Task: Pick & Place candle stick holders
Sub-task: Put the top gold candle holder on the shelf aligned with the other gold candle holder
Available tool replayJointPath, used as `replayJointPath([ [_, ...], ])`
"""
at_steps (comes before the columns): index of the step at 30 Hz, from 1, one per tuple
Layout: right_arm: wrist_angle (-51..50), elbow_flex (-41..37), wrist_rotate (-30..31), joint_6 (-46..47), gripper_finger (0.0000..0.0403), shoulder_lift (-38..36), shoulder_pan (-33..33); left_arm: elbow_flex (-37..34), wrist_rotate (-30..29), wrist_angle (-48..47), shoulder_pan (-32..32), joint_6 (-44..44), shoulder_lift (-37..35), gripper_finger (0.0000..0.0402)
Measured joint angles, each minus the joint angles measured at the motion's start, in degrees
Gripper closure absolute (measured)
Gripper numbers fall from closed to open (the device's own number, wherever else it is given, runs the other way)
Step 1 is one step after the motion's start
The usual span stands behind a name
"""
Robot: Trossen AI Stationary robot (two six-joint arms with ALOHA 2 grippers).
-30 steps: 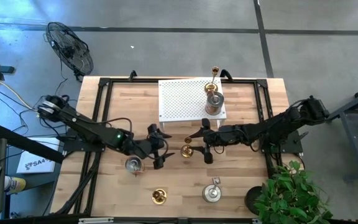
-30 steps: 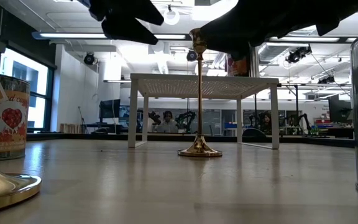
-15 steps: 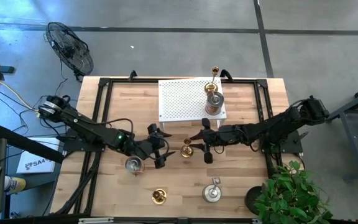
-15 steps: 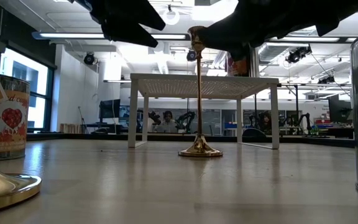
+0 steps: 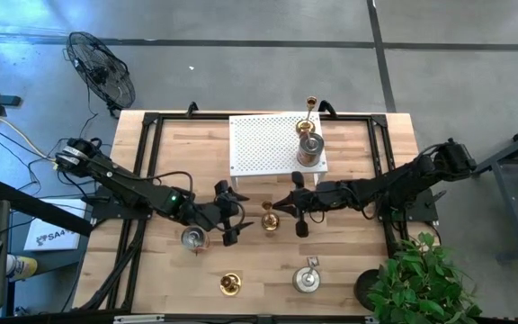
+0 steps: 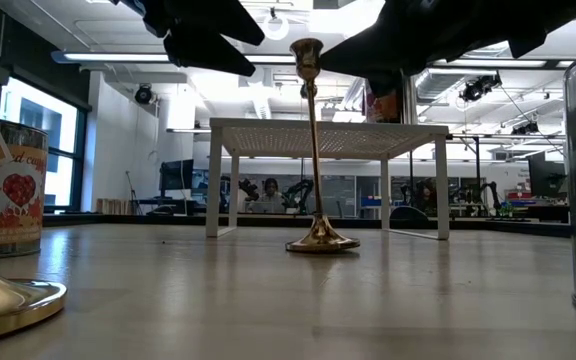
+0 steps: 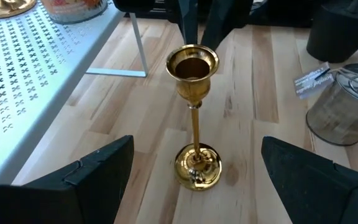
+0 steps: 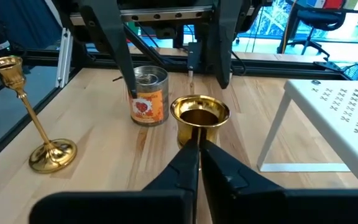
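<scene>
A slim gold candlestick [image 5: 269, 220] stands mid-table on its round base [image 6: 320, 241] and leans a little toward my left gripper. My right gripper [image 8: 199, 144] comes level from the table's right, shut, with its tips at the candlestick's cup [image 6: 306, 55]. My left gripper [image 5: 228, 217] hangs open just left of the candlestick and touches nothing; in its wrist view the candlestick [image 7: 194, 118] shows between its fingers but beyond them. My right gripper's shut fingertips [image 8: 191, 152] lie against the lower side of the cup [image 8: 199, 118], coming level from the table's right. The fingers are shut beside the cup, and the stem below it shows clear of them. The candlestick leans away from the fingers with its base on the table.
A squat red-labelled holder [image 5: 194, 238] stands by the left gripper. A gold candlestick [image 5: 230, 284] and a silvery holder [image 5: 307, 279] stand near the front edge. The white rack [image 5: 263, 144] at the back bears another holder [image 5: 310, 149] and candlestick [image 5: 309, 110]. A plant [image 5: 421, 279] stands front right.
My right gripper has shut its fingers at the candlestick's cup. The candlestick's top has tipped toward my left gripper and now shows clear of the dark fingers in the low view; its base has stayed in place.
</scene>
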Motion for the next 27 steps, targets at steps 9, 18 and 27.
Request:
replayJointPath([
  [9, -0.58, 0.0, -3.7, -0.15, 0.0401, 0.0, 0.02, 0.0, 0.0, 0.0, 0.02, -0.01, -0.02, 0.0055],
  [18, -0.44, 0.0, -3.44, -1.25, 0.0348, 0.0, 0.01, 0.0, 0.17, 0.0, 0.01, -0.08, -0.04, 0.0055],
  [27, -0.31, 0.0, -2.21, -1.25, 0.0269, 0.0, 0.02, 0.0, -0.05, 0.25, 0.0, -0.63, -0.04, 0.0055],
])
